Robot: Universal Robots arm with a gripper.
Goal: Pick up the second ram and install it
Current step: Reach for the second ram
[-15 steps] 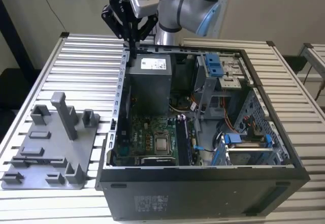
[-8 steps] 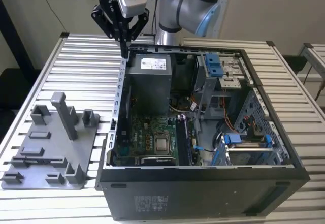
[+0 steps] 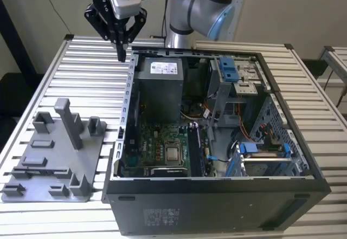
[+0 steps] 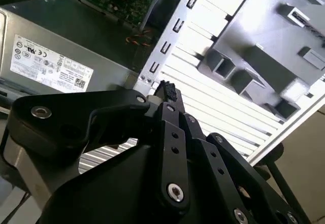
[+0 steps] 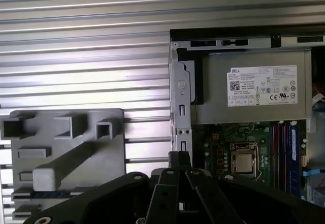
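Exterior view: gripper (image 3: 123,52) poised high over the slatted table (image 3: 81,82), just off the open case's (image 3: 217,195) far corner on the exterior view's left. Jaws pinched together at the tips, nothing between them. Second ram (image 3: 46,169) apparently the long dark strip seated in a slot of the grey tray (image 3: 95,160), well apart from the gripper.

Second wrist view: black fingers (image 4: 172,132) drawn to a single tip, empty, above bare slats beside the case wall, tray beyond.

First wrist view: closed tip between tray and case. Same dark strip (image 5: 56,193) across the tray. Power supply (image 5: 254,94) and motherboard (image 5: 228,137) inside the case.
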